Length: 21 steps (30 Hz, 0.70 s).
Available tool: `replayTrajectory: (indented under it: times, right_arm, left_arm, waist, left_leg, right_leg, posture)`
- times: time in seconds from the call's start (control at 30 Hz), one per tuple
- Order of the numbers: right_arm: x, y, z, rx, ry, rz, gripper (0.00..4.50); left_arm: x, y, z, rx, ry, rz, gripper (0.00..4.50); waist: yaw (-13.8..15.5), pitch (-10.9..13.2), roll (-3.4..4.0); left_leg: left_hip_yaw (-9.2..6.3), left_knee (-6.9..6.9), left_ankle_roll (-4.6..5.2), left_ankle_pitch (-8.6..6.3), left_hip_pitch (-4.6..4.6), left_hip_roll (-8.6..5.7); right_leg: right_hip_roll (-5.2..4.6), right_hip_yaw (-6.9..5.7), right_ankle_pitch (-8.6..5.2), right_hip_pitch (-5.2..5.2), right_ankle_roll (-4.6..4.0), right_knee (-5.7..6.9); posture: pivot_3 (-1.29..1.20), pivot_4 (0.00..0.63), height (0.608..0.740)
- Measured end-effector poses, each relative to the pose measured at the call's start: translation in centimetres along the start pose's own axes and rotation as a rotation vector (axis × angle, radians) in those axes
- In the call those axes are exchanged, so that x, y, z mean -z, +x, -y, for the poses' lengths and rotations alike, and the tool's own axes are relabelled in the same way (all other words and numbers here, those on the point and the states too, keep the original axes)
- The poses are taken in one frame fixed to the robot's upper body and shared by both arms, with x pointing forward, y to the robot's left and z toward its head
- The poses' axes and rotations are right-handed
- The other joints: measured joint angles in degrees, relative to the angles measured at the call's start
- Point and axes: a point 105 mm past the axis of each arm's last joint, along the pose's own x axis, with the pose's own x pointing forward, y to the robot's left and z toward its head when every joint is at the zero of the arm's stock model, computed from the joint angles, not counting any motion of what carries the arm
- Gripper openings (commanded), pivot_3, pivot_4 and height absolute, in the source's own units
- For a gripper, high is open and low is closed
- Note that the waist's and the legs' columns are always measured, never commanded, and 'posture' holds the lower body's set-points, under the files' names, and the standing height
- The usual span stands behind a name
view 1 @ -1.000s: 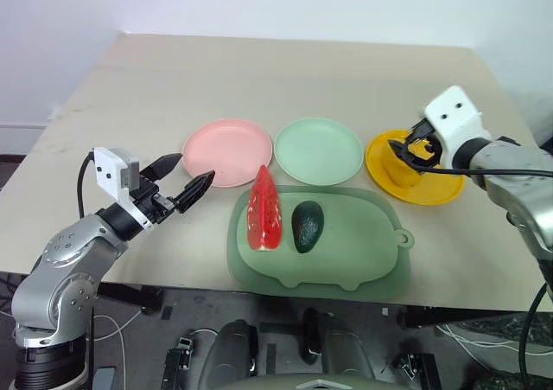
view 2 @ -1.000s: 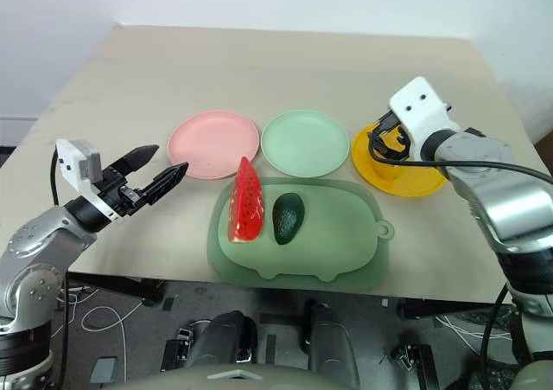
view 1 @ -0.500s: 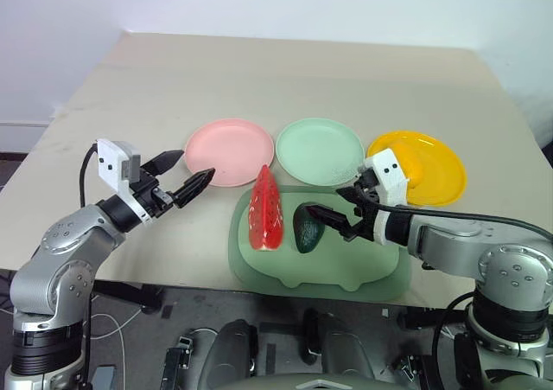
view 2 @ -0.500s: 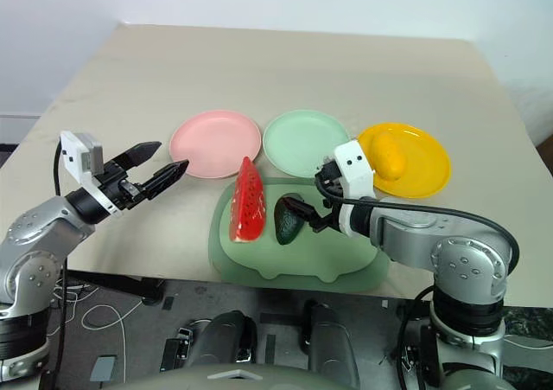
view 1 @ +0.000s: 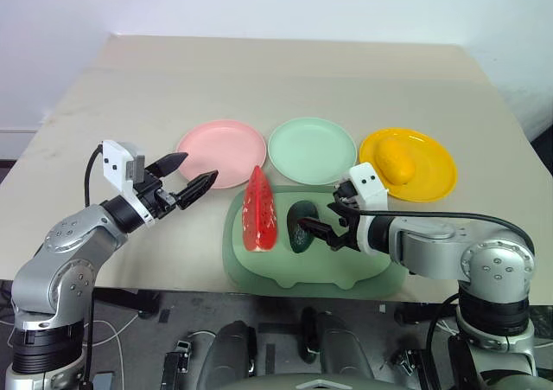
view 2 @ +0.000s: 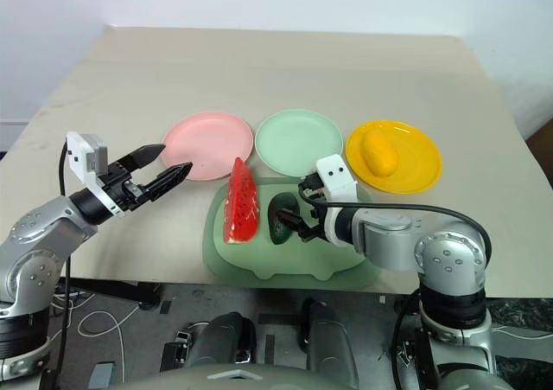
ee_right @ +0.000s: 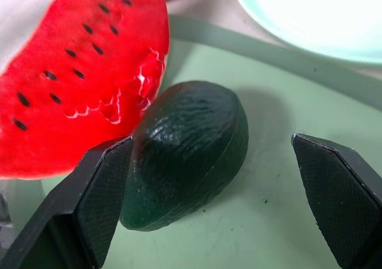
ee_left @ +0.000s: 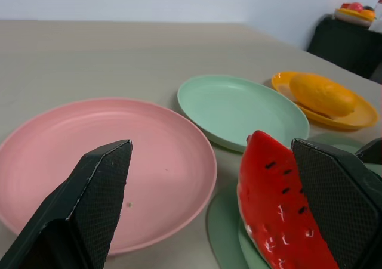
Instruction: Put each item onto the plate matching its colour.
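The right gripper (view 1: 318, 228) sits nearest the robot, low over the large green mat (view 1: 363, 269), with its two black fingers spread wide and nothing between them; one finger is close beside the dark green avocado (view 1: 300, 237), which lies on the mat just beside the red watermelon slice (view 1: 257, 222). This pose suggests an approach to pick up the avocado, with the jaws set wide enough to take its bulk. The left gripper (view 1: 190, 184) hovers above the bare table (view 1: 130, 87) on the robot's left, released and empty, aimed toward the watermelon slice and the pink plate (view 1: 216, 152), likely staged for that item. Beyond the mat, the three plates stand in a row: the pink plate and the mint green plate (view 1: 313, 150) are both unoccupied, while the yellow plate (view 1: 432, 178) already carries the yellow-orange fruit (view 1: 397, 159). By this layout, one item is sorted and two remain.
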Motion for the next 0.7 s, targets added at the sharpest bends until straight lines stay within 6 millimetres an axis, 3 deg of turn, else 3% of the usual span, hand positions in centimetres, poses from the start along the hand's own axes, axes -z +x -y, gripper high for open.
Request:
replayTrajectory:
  times: [0.17,0.47,0.6,0.7]
  right_arm:
    - [0.4,1.2,-0.5,-0.017,0.002,-0.036,4.46]
    - [0.5,2.7,0.5,0.026,-0.006,-0.061,4.46]
    - [0.4,2.8,0.7,0.035,-0.014,-0.055,3.24]
    - [0.4,2.8,0.9,0.039,-0.021,-0.052,3.11]
  left_arm:
    - [0.0,-0.4,-0.1,-0.012,-0.002,-0.005,4.5]
    - [0.2,-1.3,-0.3,-0.033,0.011,-0.032,4.5]
    - [0.1,-1.2,-0.1,-0.027,0.016,-0.032,4.5]
    - [0.1,-1.2,-0.1,-0.024,0.016,-0.032,4.5]
  waist:
    - [0.0,0.0,0.0]
    - [0.0,0.0,0.01]
    - [0.1,0.0,0.01]
    - [0.1,0.0,0.01]
  left_leg:
    - [0.0,0.0,0.0,0.0,-0.01,0.0]
    - [0.0,0.0,0.0,0.0,-0.03,0.01]
    - [0.0,0.0,0.0,0.0,-0.03,0.01]
    - [0.0,-0.01,0.0,0.0,-0.03,0.01]
  right_leg:
    - [-0.01,0.0,0.0,0.0,0.0,-0.01]
    - [-0.02,-0.01,-0.01,-0.03,0.0,-0.01]
    - [-0.02,-0.01,-0.01,-0.03,0.0,-0.01]
    - [-0.02,-0.01,-0.01,-0.03,0.0,-0.01]
  posture:
    - [0.0,0.15,0.74]
    - [0.0,0.15,0.74]
    - [0.0,0.15,0.74]
    - [0.0,0.15,0.74]
